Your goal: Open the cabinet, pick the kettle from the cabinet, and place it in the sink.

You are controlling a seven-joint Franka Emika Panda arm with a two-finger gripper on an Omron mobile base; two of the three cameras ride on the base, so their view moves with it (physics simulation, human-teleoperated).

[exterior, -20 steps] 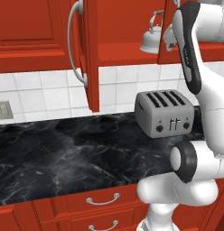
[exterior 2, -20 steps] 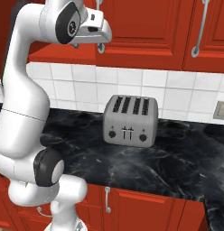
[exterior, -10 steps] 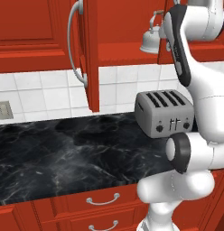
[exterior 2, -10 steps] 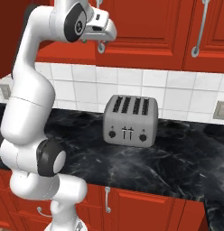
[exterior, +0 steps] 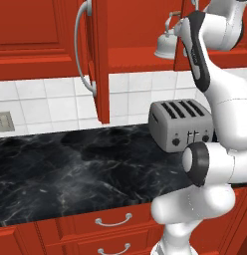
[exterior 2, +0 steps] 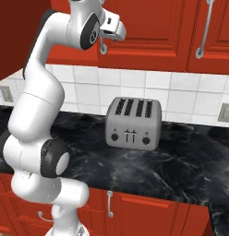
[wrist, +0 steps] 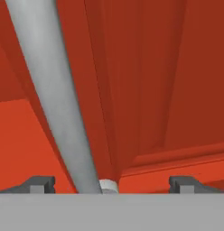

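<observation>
Left base view shows the red wall cabinet (exterior: 100,60) with one door swung out toward the room, edge-on, its long curved silver handle (exterior: 84,50) bowing off the face. Inside, on the cabinet's bottom shelf, sits the kettle (exterior: 168,42), silvery-white, with its arched handle rising above it; its right side is covered mainly by the edge of the closed door, so the spout cannot be made out. The arm reaches up to the top right corner of that view, and the hand is mostly hidden behind it.

From the right base view, the hand is up against a closed red door (exterior 2: 153,25) beside the handle (exterior 2: 103,46) that hangs just below it, but the fingertips are too small and tucked in to read there.

Up close in the hand view, the pincer (wrist: 111,182) stands wide open, its two dark fingertips (wrist: 39,184) well apart at the bottom edge. A thick silver handle bar (wrist: 59,94) runs slantwise between them, down to its mount (wrist: 108,185), with the raised red panel (wrist: 177,90) behind. Neither fingertip touches the bar.

Below, a boxy silver four-slot toaster (exterior: 180,124) stands on the black marbled bench (exterior: 70,174) against the white tiled wall (exterior: 41,104). Red drawers (exterior: 113,221) with short silver pulls sit under the bench; the lowest is cut off at the bottom.
</observation>
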